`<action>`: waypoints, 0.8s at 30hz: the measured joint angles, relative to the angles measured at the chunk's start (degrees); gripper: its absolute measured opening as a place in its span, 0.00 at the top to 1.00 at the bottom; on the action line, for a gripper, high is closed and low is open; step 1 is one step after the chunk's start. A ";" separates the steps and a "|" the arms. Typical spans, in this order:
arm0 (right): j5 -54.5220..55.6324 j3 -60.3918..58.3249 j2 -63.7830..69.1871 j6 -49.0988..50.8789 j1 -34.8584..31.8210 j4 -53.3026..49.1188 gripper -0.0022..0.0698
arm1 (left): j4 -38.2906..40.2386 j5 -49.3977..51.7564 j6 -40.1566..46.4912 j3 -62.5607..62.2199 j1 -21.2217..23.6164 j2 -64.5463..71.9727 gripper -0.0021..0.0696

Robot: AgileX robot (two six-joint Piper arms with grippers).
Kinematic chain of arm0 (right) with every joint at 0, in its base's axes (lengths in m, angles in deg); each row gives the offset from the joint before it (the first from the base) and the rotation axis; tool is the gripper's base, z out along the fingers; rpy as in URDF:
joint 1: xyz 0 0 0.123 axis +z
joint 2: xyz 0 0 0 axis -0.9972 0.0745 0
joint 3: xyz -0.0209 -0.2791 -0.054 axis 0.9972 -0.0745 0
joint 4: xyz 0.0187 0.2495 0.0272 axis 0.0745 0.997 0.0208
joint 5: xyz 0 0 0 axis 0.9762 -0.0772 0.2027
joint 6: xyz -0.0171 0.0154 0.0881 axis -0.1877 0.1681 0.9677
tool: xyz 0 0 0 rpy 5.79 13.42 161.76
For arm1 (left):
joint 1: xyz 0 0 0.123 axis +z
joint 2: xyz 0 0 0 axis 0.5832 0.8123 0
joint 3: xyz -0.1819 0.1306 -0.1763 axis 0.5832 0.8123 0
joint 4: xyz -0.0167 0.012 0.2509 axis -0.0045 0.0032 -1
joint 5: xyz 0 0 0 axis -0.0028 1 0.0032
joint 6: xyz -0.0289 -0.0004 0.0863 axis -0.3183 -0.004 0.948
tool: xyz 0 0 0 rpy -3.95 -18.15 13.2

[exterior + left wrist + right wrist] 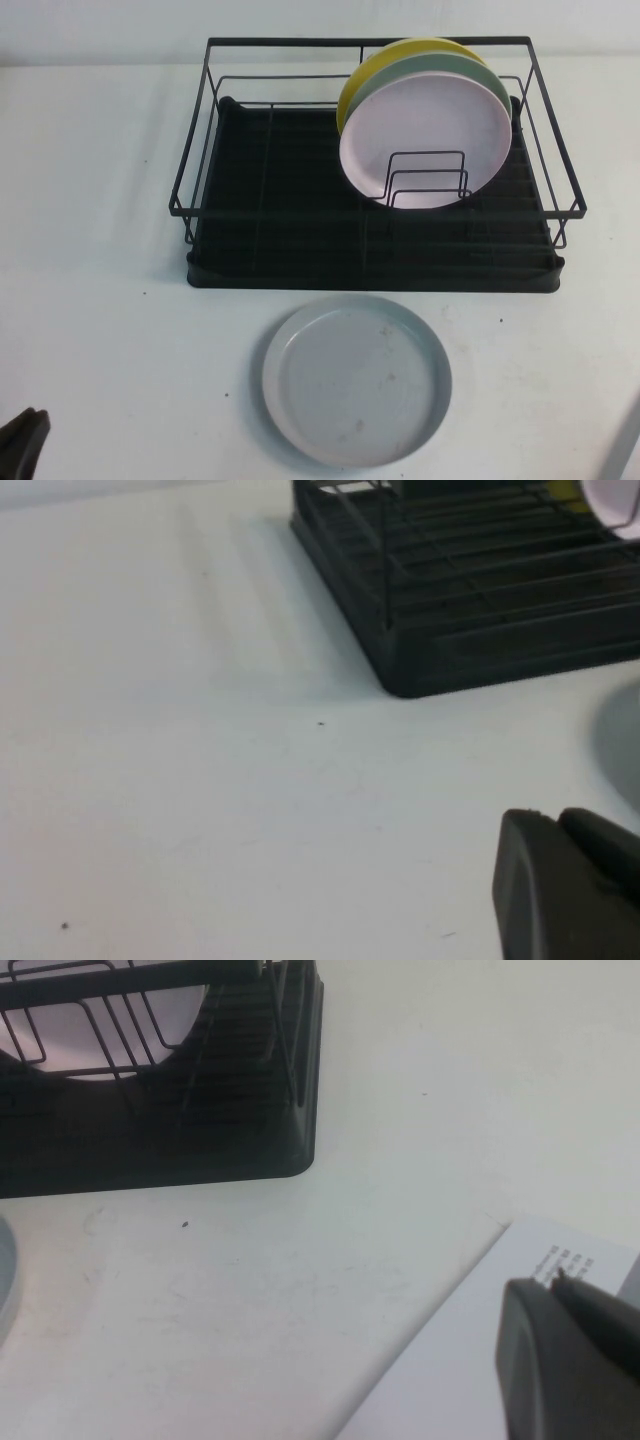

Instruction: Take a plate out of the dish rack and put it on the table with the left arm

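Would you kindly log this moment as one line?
plate flat on table | rack holds three plates | left gripper moving near-left | right gripper parked near-right

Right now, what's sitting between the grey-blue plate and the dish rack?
Nothing: in the high view only a bare strip of table separates the plate from the dish rack. The left gripper is at the table's near left corner, the right gripper off to the right.

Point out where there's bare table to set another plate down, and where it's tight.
Bare table lies left of the dish rack, down to the left hand at the near-left corner, and on both flanks of the grey-blue plate. Tight: the strip between plate and rack. The right hand hovers over a white sheet, near right.
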State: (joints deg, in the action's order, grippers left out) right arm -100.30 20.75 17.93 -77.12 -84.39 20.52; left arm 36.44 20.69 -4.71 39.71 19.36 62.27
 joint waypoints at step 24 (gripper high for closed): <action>0.00 0.00 0.00 0.00 0.00 0.41 1.00 | -1.76 17.90 -1.86 0.34 10.20 -16.83 0.97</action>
State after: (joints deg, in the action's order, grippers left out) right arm -100.30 20.75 17.93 -77.12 -84.39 20.93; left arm 34.68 38.59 -6.56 40.05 29.56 45.44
